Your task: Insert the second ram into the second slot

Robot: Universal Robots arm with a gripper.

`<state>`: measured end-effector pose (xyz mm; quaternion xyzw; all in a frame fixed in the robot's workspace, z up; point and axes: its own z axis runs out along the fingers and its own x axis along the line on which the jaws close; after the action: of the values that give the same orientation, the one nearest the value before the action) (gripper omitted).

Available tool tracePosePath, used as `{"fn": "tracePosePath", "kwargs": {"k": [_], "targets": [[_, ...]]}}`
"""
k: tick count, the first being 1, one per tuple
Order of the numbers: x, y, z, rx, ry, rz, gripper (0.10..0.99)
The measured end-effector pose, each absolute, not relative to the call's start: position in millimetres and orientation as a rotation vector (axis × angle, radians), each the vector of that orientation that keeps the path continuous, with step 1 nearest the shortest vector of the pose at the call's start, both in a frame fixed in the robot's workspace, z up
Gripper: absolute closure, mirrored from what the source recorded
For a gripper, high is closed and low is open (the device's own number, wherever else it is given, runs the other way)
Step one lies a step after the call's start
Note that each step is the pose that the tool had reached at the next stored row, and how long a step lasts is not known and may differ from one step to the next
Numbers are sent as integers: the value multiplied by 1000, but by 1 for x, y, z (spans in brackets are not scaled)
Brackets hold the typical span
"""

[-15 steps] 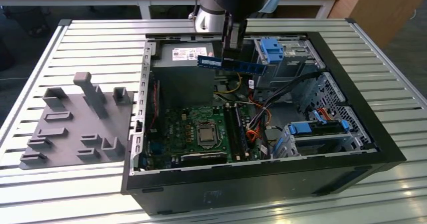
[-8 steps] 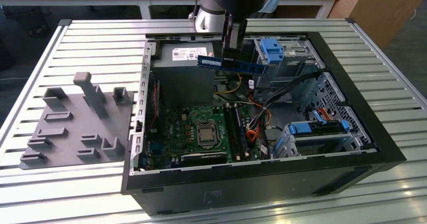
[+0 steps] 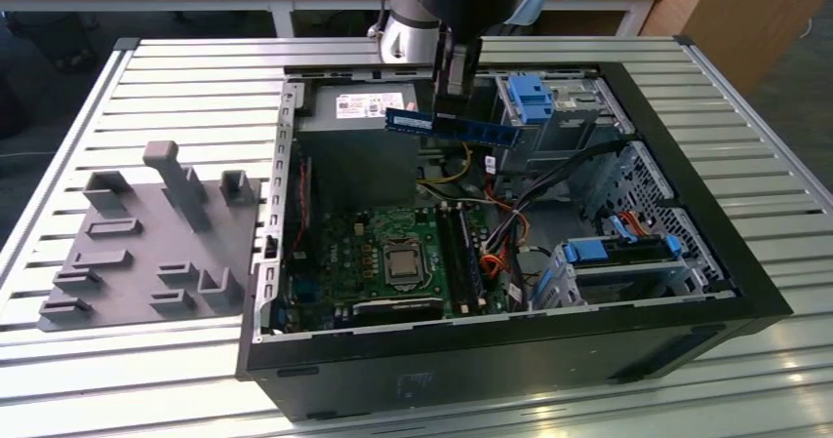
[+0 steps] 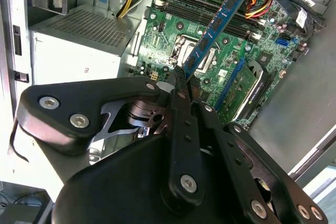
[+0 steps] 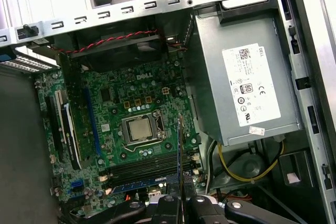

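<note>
The second ram (image 3: 452,128), a thin blue board with a white label at one end, hangs level above the open computer case (image 3: 677,165), close to the power supply. My gripper (image 3: 454,114) is shut on its middle from above. In the second wrist view the fingers (image 4: 178,90) pinch the stick (image 4: 215,27), which reaches out over the motherboard. In the first wrist view the stick (image 5: 180,150) is edge-on above the row of dark memory slots (image 5: 147,167) beside the processor socket (image 5: 140,128). A blue strip (image 5: 137,184) lies along the slot row.
The grey power supply (image 3: 354,106) fills the case's far corner. Blue drive-bay clips (image 3: 528,97) (image 3: 625,250) and bundled cables (image 3: 501,238) sit on the exterior view's right. A grey fixture block (image 3: 143,243) lies on the slatted table (image 3: 117,379) to the left.
</note>
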<state>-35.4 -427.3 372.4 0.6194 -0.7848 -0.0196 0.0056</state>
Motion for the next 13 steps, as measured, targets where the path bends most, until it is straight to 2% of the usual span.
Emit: {"fn": "tracePosePath", "kwargs": {"k": [13], "targets": [[-35,-427,372,1924,-2469,-62,949]]}}
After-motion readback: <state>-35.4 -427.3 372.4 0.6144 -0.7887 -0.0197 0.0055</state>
